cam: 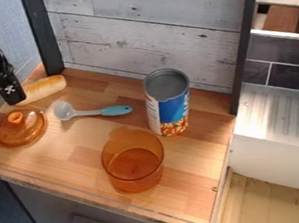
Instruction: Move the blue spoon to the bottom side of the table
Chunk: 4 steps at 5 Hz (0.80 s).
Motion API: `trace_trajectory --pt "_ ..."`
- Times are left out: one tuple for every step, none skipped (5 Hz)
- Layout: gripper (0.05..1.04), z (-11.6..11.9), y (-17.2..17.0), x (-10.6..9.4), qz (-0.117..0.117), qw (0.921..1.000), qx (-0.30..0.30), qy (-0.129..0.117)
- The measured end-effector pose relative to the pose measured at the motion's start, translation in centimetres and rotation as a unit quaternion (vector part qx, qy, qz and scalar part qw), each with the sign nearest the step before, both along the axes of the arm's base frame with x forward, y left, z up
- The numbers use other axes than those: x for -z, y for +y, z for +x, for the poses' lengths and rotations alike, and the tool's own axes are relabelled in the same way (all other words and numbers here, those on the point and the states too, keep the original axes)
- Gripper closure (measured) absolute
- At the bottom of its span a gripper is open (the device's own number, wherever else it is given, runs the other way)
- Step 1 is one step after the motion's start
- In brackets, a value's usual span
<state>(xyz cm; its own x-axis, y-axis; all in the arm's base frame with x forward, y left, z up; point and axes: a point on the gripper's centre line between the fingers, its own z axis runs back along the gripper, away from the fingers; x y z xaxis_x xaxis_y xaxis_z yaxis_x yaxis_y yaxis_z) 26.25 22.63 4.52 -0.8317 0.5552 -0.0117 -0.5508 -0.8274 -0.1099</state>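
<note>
Where my claw (12,95) hangs by the smooth bread (45,87), I can't tell its opening or grip; the blue-handled spoon (115,110) lies on grained wood (192,172) between glossy domed lid (20,132) and round can (170,106).

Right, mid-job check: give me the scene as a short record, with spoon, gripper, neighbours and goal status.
spoon: blue handle, pale bowl; lying on the table
spoon direction: bowl toward the orange lid, handle toward the can
gripper: at the image's left, by the bread roll, away from the spoon
below spoon in image: orange transparent pot, upright
goal status: spoon not yet at the table's bottom side
likely obstacle: the pot, if the spoon goes straight down the image
</note>
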Motion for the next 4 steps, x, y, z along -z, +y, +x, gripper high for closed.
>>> trace_trajectory --pt "0.084 -0.1 -0.2 1.0 -0.010 0.9999 -0.002 0.011" --pt "0.084 1.6 -2.7 1.6 -0.014 0.9987 0.037 0.031" --pt "0.084 3.1 -5.2 1.6 -0.014 0.9958 0.081 0.039" --pt "0.084 3.8 -6.4 1.8 -0.017 0.9932 0.109 0.038"
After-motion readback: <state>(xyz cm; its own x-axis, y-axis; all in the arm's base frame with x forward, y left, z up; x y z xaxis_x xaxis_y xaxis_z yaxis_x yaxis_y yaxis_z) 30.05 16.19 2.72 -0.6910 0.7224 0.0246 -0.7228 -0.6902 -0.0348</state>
